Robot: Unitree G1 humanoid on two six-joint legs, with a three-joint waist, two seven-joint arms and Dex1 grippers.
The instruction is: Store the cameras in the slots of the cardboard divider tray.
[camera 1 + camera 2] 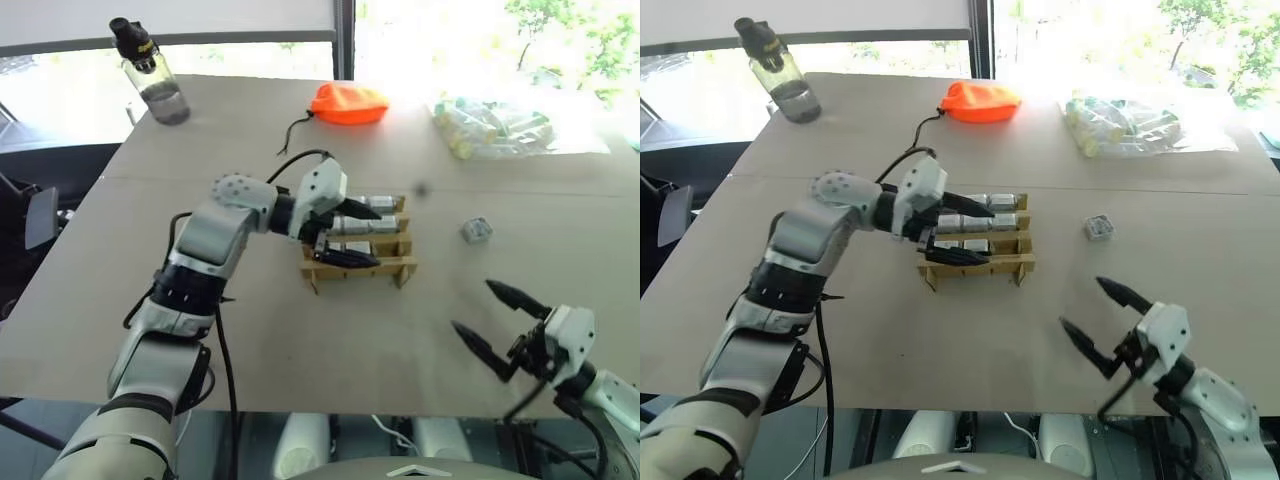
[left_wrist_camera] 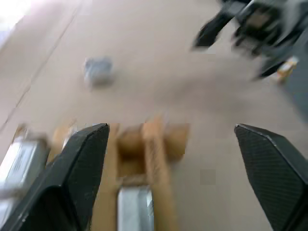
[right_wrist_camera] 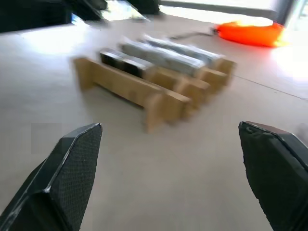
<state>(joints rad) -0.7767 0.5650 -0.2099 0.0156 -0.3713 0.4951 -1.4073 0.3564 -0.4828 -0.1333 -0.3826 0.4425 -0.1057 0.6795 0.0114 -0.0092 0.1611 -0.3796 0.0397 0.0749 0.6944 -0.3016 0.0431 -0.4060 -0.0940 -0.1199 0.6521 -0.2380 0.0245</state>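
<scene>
bright windows back a wide tan table [image 1: 250, 330], on which we see the work set out. near the middle stands the cardboard divider tray [image 1: 362, 265], its three rows running across us so that both arms can reach the slots from the near side. most of the cameras [image 1: 365, 224] already lie in its rows as grey blocks set end to end; the slot at the right end of the nearest row looks unfilled, though we cannot be sure. one more camera [image 1: 477, 231] sits loose on the table to the right of the tray, well apart from it, and we judge it the piece left to store.

we note other things pushed to the far edge, clear of the work: a water bottle [image 1: 152, 73] at the left, an orange pouch [image 1: 348, 104] in the middle, and a bag of yellowish-green items [image 1: 495, 127] at the right.

the left gripper [image 1: 352, 233] hangs over the left end of the tray, pointing to the right, its two black fingers [image 2: 77, 168] spread wide with nothing between them; we cannot tell whether the lower finger touches the cardboard. the right gripper [image 1: 495, 322] hovers above the near right part of the table, fingers likewise spread wide and holding nothing, aimed toward the tray and the loose camera, near neither.
</scene>
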